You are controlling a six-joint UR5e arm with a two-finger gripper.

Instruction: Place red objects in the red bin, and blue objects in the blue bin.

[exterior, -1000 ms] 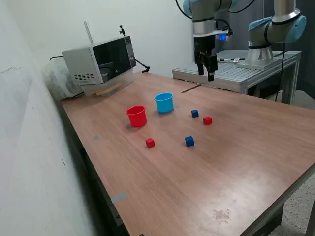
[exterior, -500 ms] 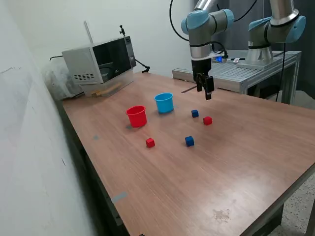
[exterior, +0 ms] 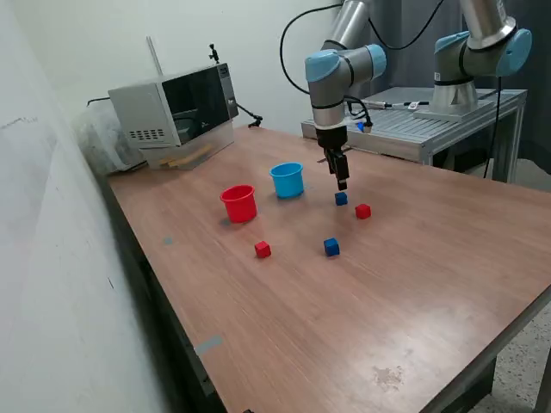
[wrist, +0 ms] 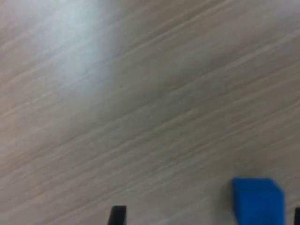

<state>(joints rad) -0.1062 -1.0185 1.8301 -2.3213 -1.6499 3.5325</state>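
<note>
In the exterior view, my gripper (exterior: 341, 181) hangs empty just above a dark-blue cube (exterior: 341, 199). A red cube (exterior: 362, 211) lies right beside that cube. A second blue cube (exterior: 331, 247) and a second red cube (exterior: 263, 249) lie nearer the front. The red cup (exterior: 239, 204) and the light-blue cup (exterior: 287, 180) stand upright side by side toward the exterior view's left of the gripper. In the wrist view, the blue cube (wrist: 258, 201) lies on the wood between my two dark fingertips (wrist: 117, 215), close to one of them. The jaws are open.
A microwave (exterior: 174, 110) stands at the table's (exterior: 362, 327) back corner. A second robot arm (exterior: 479, 52) is mounted on a metal stand (exterior: 430, 125) behind the table. A wall runs along the exterior view's left.
The arm has come down and moved toward the exterior view's left, from above the back edge of the table to just over the blue cube. The cubes and cups have not moved.
</note>
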